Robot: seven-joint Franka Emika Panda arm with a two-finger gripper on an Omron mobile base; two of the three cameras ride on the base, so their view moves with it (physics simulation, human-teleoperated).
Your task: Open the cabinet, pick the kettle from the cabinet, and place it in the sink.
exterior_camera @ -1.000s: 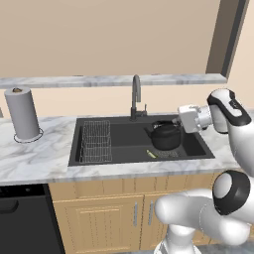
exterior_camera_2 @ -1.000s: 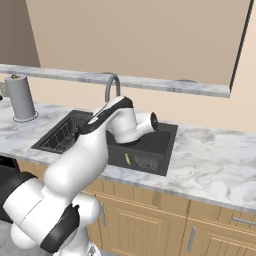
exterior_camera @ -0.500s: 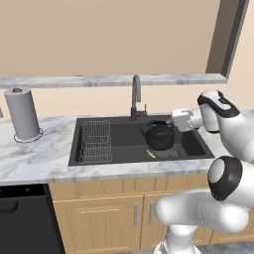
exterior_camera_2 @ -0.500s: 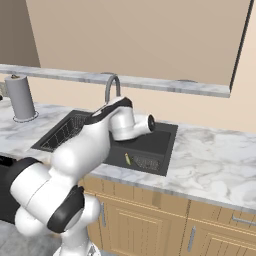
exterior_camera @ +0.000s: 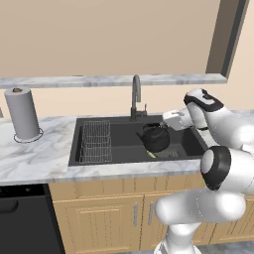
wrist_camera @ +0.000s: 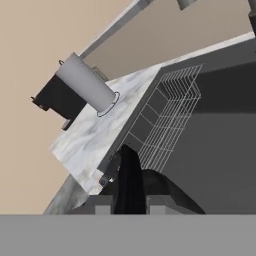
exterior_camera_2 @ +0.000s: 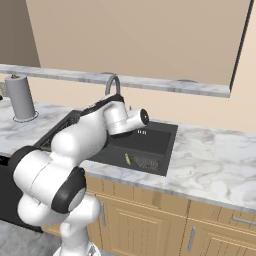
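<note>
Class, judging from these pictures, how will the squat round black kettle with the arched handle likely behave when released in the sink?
The squat round black kettle looks rigid, so it should keep its shape. Its wide low body probably resists tipping on the black basin's flat floor. Hanging by its thin arched handle from the shut jaws, it may swing slightly.

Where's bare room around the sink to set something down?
Free: marble counter between grey paper towel roll and black sink basin; more marble counter right of the basin. Crowded: basin holds wire dish rack, black kettle, gripper.
</note>
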